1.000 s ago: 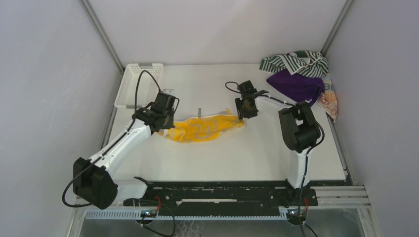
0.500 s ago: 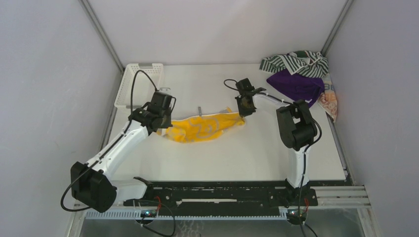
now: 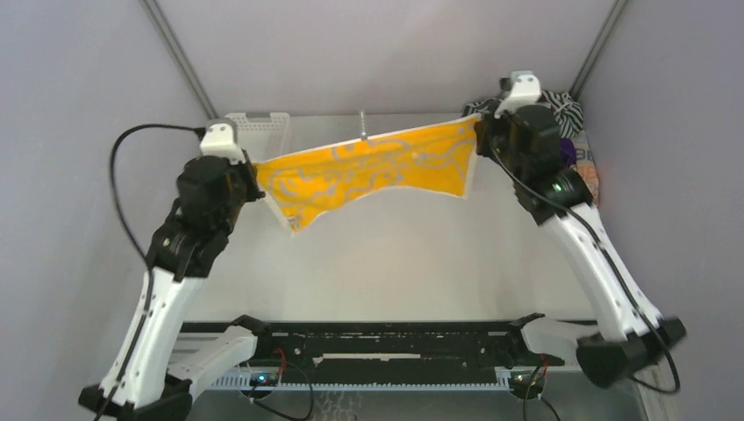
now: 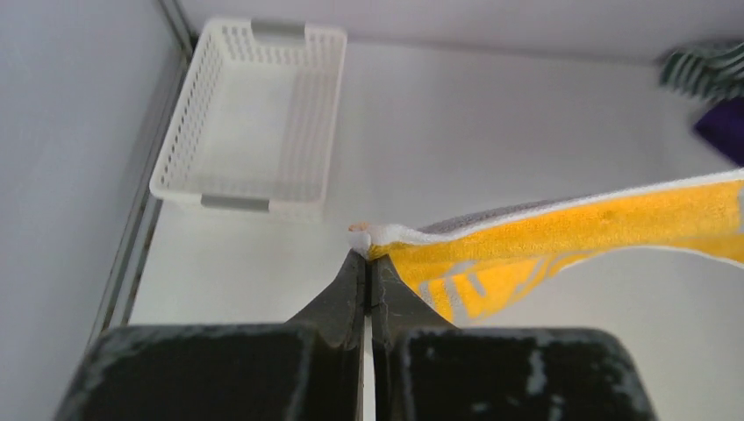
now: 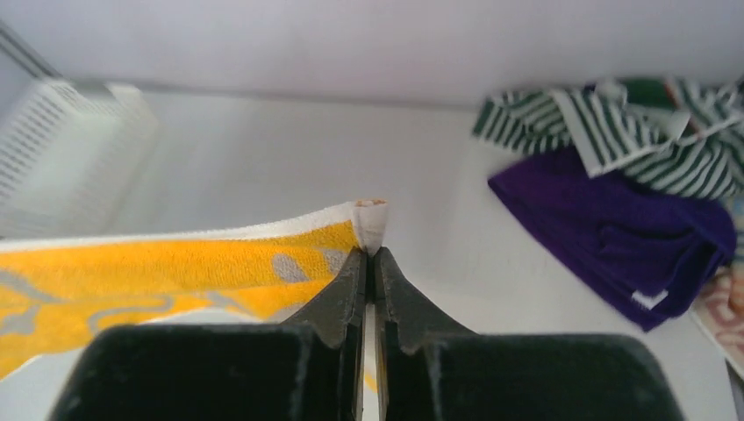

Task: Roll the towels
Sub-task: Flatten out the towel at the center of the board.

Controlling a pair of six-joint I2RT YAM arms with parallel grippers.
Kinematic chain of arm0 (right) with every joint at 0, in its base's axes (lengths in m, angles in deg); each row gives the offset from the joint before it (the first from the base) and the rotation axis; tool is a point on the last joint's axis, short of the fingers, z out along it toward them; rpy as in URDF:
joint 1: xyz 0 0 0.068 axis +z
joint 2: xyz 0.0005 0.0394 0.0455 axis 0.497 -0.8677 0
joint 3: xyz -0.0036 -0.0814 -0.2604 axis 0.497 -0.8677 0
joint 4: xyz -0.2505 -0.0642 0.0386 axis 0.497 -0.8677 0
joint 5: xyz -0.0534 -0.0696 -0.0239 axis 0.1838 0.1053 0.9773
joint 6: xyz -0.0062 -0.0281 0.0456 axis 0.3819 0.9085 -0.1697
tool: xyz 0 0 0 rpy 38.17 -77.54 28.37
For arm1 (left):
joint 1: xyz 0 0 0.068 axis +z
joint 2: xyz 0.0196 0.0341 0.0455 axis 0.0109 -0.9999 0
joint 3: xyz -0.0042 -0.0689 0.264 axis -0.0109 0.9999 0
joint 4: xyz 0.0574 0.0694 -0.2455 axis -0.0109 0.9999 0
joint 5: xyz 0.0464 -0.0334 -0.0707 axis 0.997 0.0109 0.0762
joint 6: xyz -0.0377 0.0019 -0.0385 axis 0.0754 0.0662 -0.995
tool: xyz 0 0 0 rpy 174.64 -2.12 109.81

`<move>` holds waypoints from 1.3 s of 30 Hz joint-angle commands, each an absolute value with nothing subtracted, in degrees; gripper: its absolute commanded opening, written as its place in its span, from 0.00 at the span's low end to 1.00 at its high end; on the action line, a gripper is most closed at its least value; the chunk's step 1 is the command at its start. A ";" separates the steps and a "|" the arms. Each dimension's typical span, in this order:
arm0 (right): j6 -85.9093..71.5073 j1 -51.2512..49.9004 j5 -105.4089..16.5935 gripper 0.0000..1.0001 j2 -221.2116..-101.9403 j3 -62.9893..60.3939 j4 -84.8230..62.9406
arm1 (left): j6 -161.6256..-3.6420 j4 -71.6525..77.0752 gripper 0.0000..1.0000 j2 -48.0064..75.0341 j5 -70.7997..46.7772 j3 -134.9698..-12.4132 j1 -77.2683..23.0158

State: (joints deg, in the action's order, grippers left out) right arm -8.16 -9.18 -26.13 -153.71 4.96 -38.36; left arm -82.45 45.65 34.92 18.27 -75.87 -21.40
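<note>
The yellow-and-white towel (image 3: 368, 167) hangs stretched in the air between both arms, above the table. My left gripper (image 3: 254, 168) is shut on its left corner, and the pinched white hem shows at the fingertips of this gripper (image 4: 367, 256). My right gripper (image 3: 478, 123) is shut on the right corner, with the hem poking out above its tips (image 5: 369, 253). The towel's lower edge sags toward the left. The green-and-white striped towel (image 5: 632, 123), the purple towel (image 5: 605, 228) and the orange patterned towel (image 5: 724, 307) lie heaped at the back right.
A white lattice basket (image 4: 234, 203) stands at the back left corner by the wall. Grey walls close in the table on three sides. The heap of towels (image 3: 575, 140) sits just behind the right arm.
The right gripper closed on the yellow towel's right corner. Both arms then rose and spread apart, lifting the towel off the table and stretching it out in the air.
</note>
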 commanded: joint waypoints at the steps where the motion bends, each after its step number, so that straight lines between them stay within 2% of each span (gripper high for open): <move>1: -7.53 -9.25 -24.99 0.00 -143.01 -1.91 -36.83 | -78.62 40.68 0.00 43.86 16.70 -73.30 -21.13; 9: -13.16 -8.27 -30.26 0.00 -126.43 -10.19 -45.42 | -82.37 41.86 0.00 58.03 3.75 -63.88 -21.17; 14: -15.89 -7.66 -31.26 0.00 -125.66 -13.01 -50.49 | -85.22 43.15 0.00 58.55 -0.08 -59.09 -21.15; 19: -18.34 -9.05 -27.85 0.00 -136.08 -18.39 -48.10 | -89.91 39.86 0.00 46.17 5.40 -54.07 -21.18; 24: -19.38 -11.93 -25.35 0.00 -151.58 -21.21 -38.30 | -93.39 30.37 0.00 25.97 8.79 -51.86 -21.06; 31: -17.77 -15.91 -24.51 0.00 -171.09 -17.38 -27.12 | -93.84 24.73 0.00 1.94 13.06 -61.30 -20.09; 39: -15.67 -19.75 -28.65 0.00 -184.48 -6.82 -28.57 | -92.46 22.57 0.00 -9.79 12.92 -70.09 -17.67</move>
